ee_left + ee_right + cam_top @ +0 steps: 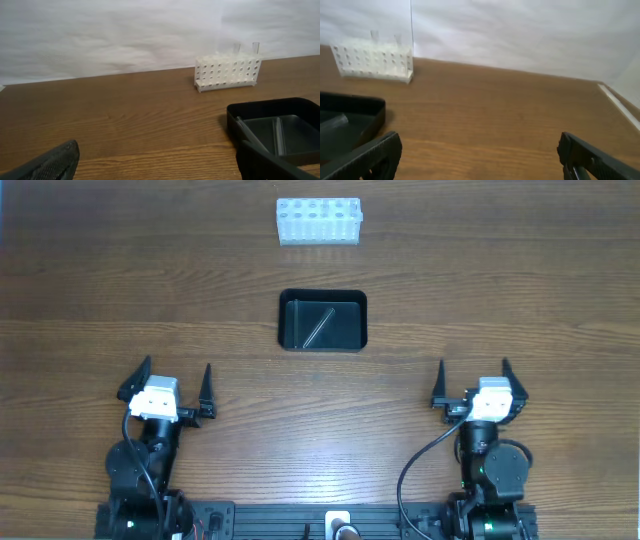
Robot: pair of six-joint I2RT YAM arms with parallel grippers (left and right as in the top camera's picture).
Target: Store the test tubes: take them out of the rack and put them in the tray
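Left gripper [176, 370], right gripper [472, 370]: both open, empty. Rack [319, 222] sits beyond tray [323, 294], centred btwn arms. 2 upright tubes [255, 47] stand twd its right end (right arm marginally nearer, I'd say).

— What is lying under everything?
— A brown wooden table [90, 310] is lying there (its lines are running side to side).
— And what is standing behind it?
— A white wall [100, 35] is standing at the table's far edge.
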